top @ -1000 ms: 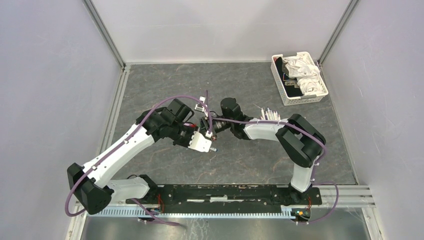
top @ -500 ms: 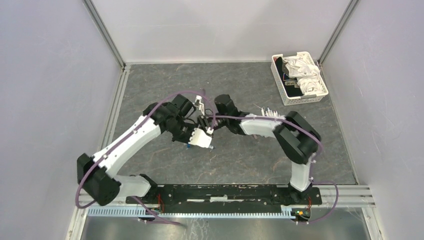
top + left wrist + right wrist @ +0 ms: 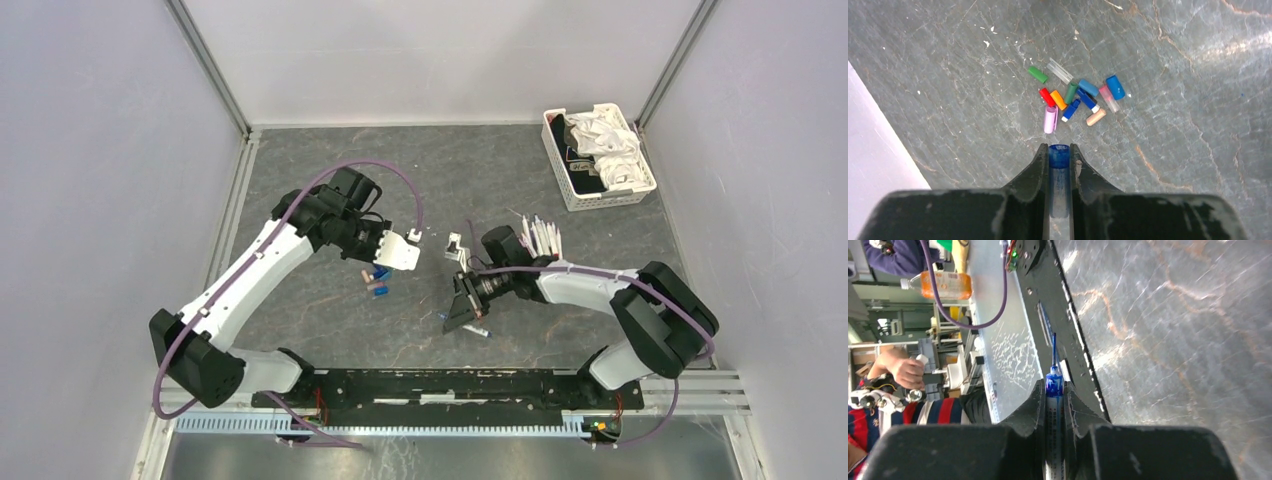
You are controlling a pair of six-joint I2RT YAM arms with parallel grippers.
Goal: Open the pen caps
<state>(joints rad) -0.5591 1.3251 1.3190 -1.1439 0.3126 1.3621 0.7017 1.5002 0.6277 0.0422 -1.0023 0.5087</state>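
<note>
On my left wrist feed, the left claw is closed tight on 1 blue cap, whose open mouth faces out past the fingertips. Beyond it on the grey tabletop lie the loose pen caps, about 12 in a close cluster (green, red, orange, lilac, pink, tan, several blues and 1 clear). Some touch one another, and none touches the claw.

On the right wrist feed, the right claw is pinched shut around a pen barrel. The pen's bare blue nib end pokes out past the fingertips. Behind it I see the black base rail and more tabletop.

From the top camera, the 2 claws are a short way apart. The left claw hangs by the cap cluster left of centre, and the right claw is tilted down near the middle of the tabletop. A fan of white pens lies just behind the right arm. A white basket sits in the far right corner.
</note>
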